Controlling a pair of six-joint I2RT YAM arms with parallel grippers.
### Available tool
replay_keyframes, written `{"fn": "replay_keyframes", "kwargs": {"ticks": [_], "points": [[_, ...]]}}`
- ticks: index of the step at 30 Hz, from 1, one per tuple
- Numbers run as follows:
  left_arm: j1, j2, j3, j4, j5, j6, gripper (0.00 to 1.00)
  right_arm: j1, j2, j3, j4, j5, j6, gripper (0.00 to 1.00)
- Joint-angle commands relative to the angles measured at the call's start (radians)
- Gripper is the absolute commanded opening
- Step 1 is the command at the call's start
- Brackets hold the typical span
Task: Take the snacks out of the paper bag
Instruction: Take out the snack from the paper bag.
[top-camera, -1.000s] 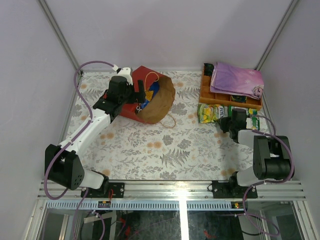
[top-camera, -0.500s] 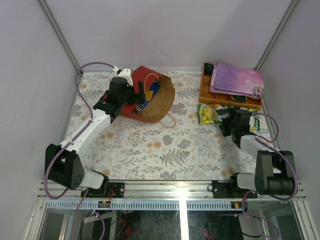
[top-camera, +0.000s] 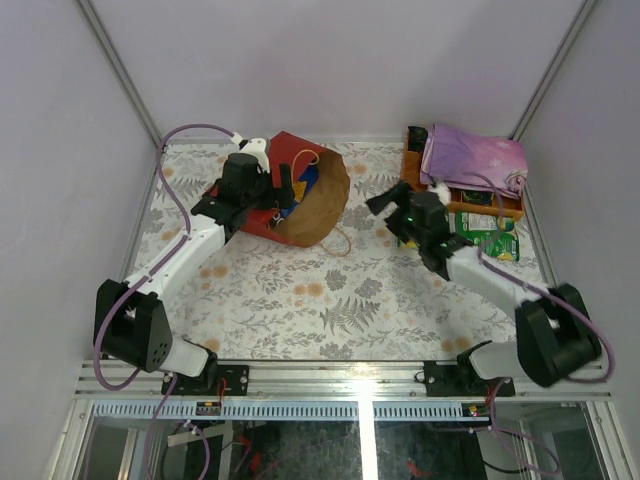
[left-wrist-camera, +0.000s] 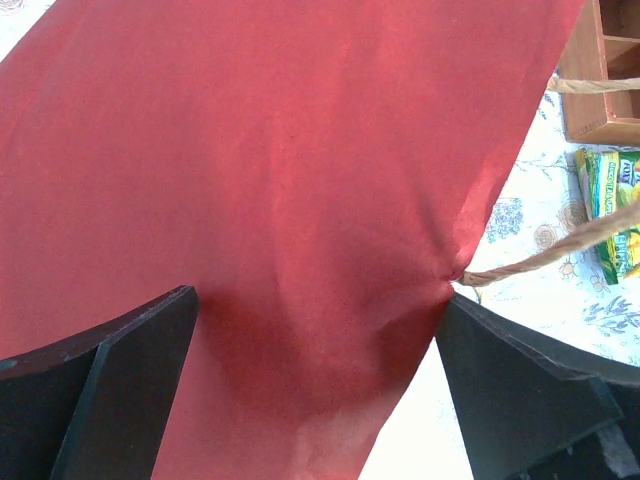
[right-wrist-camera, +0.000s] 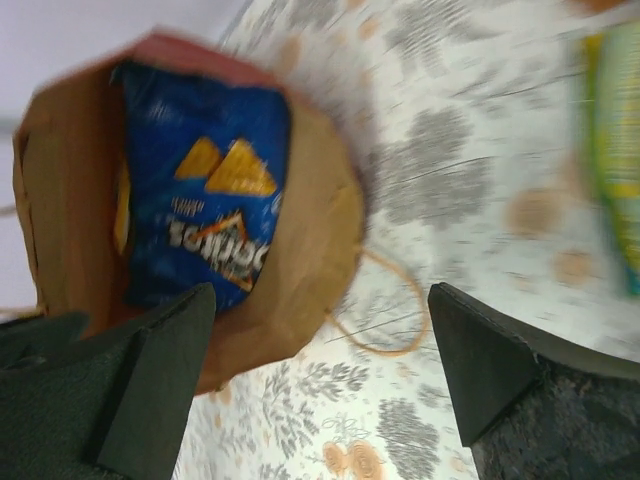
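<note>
The right claw (top-camera: 388, 200) has let go and swung away from the spot beside the orange tray (top-camera: 412, 160), where a second ago it sat clenched low over the packets. Now it is spread wide, holds nothing, and points at the mouth of the paper bag (top-camera: 322, 205). A green packet (top-camera: 485, 222) lies behind it and to its right, near the tray — by my reading one snack is delivered and the next fetch has begun. Straight ahead of that claw, deep between the bag's brown walls, lies the blue Doritos bag (right-wrist-camera: 200, 200), so the task is not finished. The left claw (top-camera: 283, 190) has not moved: it is released, with its jaws either side of the bag's red wall and not pinching it. The surface (top-camera: 330, 290) under both claws is a pale cloth printed with grey ferns and orange blooms. Off to the right claw's right a purple cloth (top-camera: 470, 155) drapes the tray, and plain lilac walls (top-camera: 330, 60) with metal corner posts (top-camera: 120, 70) close the room in.
</note>
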Motion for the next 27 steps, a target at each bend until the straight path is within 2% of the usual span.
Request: {"fn": "replay_keyframes", "kwargs": {"ticks": [1,6,11,12,14,19,27], "points": [[0.003,-0.013,0.008,0.046,0.023,-0.014,1.0,0.126,0.25,0.2,0.143,-0.127,-0.115,0.95],[0.003,-0.051,-0.012,0.044,-0.011,-0.006,1.0,0.15,0.551,0.318,0.387,-0.263,0.028,0.88],[0.005,-0.061,-0.021,0.051,-0.023,-0.002,1.0,0.154,0.746,0.47,0.474,-0.271,0.067,0.88],[0.005,-0.052,-0.019,0.05,-0.026,0.001,1.0,0.155,0.852,0.58,0.512,-0.304,0.082,0.88],[0.005,-0.044,-0.017,0.049,-0.027,0.003,1.0,0.155,0.912,0.642,0.537,-0.327,0.098,0.88],[0.007,-0.036,-0.018,0.048,-0.028,0.005,1.0,0.169,1.022,0.775,0.462,-0.307,0.107,0.84],[0.008,-0.035,-0.018,0.051,-0.015,0.002,1.0,0.197,1.07,0.835,0.302,-0.156,0.134,0.8]]}}
